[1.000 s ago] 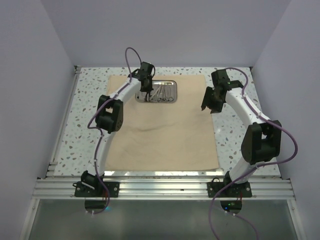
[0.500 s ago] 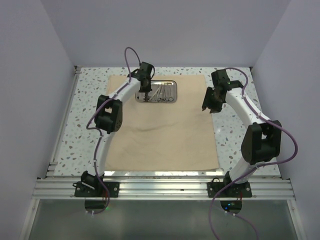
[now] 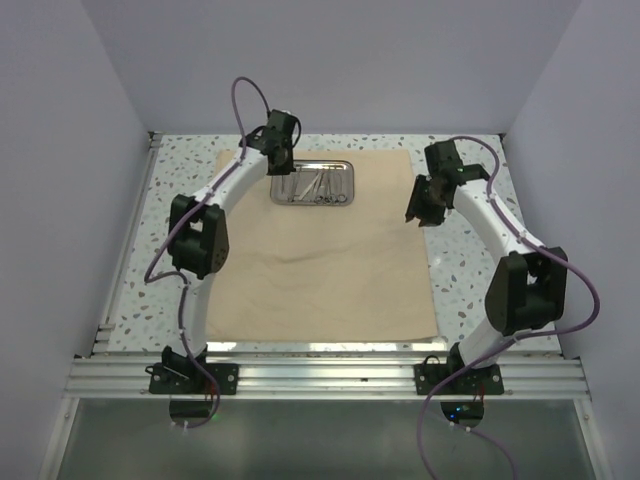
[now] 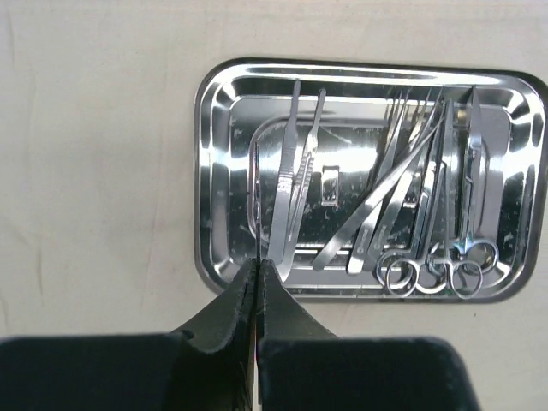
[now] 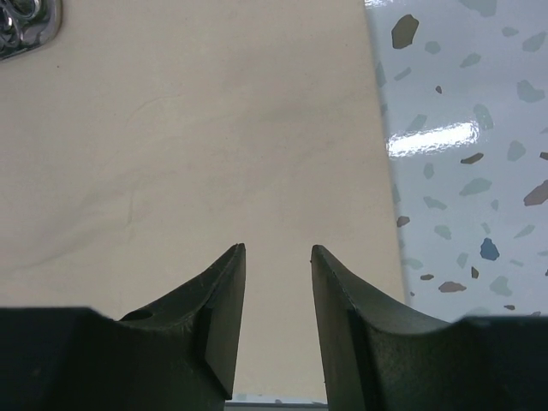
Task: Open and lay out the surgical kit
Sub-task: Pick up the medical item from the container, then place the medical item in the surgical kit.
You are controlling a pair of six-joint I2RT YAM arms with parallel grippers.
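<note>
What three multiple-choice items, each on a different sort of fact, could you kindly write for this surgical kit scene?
1. Where is the steel tray?
A. On the beige cloth wrap, near its far edge
B. On bare table, right of the cloth
C. Held in the right pincer

2. What colour is the cloth wrap?
A. Blue
B. Green
C. Beige

3. What state is the right pincer in?
A. Shut on scissors
B. Open, with nothing between its fingers
C. Out of view

Answers:
1 A: the top view shows the steel tray lying on the cloth wrap, close to its far edge.
2 C: the cloth is plain beige in every view.
3 B: the right pincer shows a clear gap between its fingers, with only cloth below.
</note>
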